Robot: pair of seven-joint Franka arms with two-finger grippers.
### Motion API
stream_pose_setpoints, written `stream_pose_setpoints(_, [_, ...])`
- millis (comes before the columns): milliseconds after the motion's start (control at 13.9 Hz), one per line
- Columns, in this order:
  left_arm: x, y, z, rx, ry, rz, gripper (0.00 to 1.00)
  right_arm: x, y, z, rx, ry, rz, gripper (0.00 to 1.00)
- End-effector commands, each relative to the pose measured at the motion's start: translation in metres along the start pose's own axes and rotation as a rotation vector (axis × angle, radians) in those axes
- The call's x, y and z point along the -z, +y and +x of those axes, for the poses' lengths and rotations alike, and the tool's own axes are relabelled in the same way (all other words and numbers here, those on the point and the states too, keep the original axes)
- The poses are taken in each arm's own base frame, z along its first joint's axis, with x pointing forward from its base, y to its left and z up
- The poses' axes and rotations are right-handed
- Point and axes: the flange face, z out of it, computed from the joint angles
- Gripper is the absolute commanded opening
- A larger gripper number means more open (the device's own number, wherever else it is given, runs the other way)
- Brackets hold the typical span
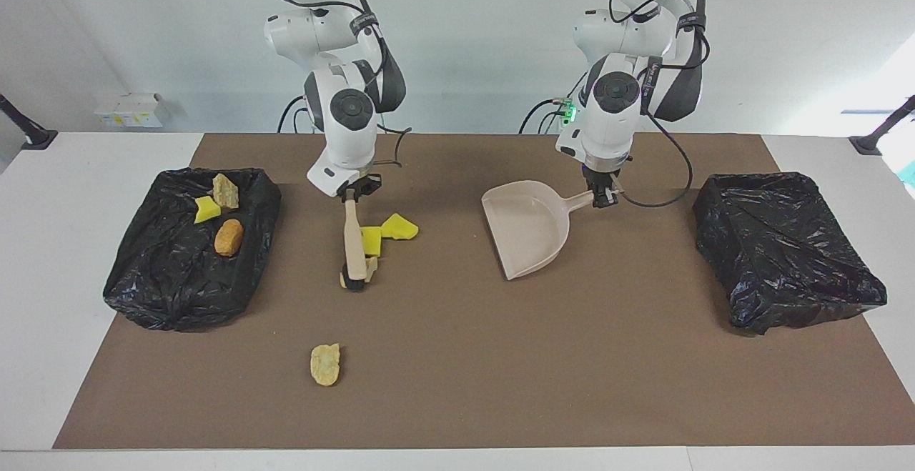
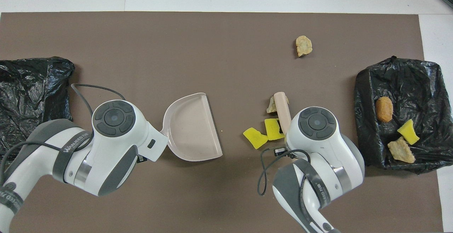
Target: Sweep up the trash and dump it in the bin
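The right gripper [image 1: 352,196] sits left of the middle of the facing view, clenched on the top of a beige brush [image 1: 352,242] whose low end touches the brown mat [image 1: 500,357]. Two yellow sponge bits [image 1: 389,231] and a tan lump [image 1: 370,269] lie right beside the brush. Another tan lump [image 1: 325,364] lies alone, lower in the frame. Three more pieces — yellow, tan and orange-brown [image 1: 228,236] — rest in the black bin [image 1: 164,278] at the left. The left gripper [image 1: 602,196] grips the handle of the dustpan [image 1: 529,231] — right of the middle. A second black bin [image 1: 786,256] sits at the right edge.
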Motion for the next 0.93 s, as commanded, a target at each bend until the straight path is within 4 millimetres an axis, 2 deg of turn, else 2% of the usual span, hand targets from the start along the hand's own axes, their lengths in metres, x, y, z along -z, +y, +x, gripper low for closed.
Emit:
stream_pose_setpoints(0, [-0.01, 0.014, 0.003, 0.057, 0.016, 0.036, 0.0, 0.007, -0.024, -0.006, -0.012, 0.017, 0.084, 0.0])
stream_pose_setpoints(288, [-0.01, 0.018, 0.007, 0.075, 0.022, 0.043, 0.0, 0.018, -0.06, -0.01, 0.004, 0.037, 0.17, 0.0])
stream_pose_setpoints(431, [-0.01, 0.017, 0.006, 0.077, 0.019, 0.041, 0.0, 0.006, -0.095, -0.015, 0.009, 0.057, 0.182, 0.0])
stream_pose_setpoints(503, [-0.011, 0.018, 0.006, 0.077, 0.018, 0.04, 0.0, 0.004, -0.109, -0.012, -0.023, 0.071, 0.191, 0.0])
stream_pose_setpoints(575, [-0.01, 0.017, 0.006, 0.077, 0.019, 0.041, 0.0, 0.005, -0.132, -0.014, -0.039, 0.064, 0.221, 0.0])
stream_pose_setpoints(862, [-0.01, 0.018, 0.007, 0.075, 0.019, 0.041, 0.0, 0.032, -0.178, -0.014, -0.132, -0.008, 0.466, 0.0])
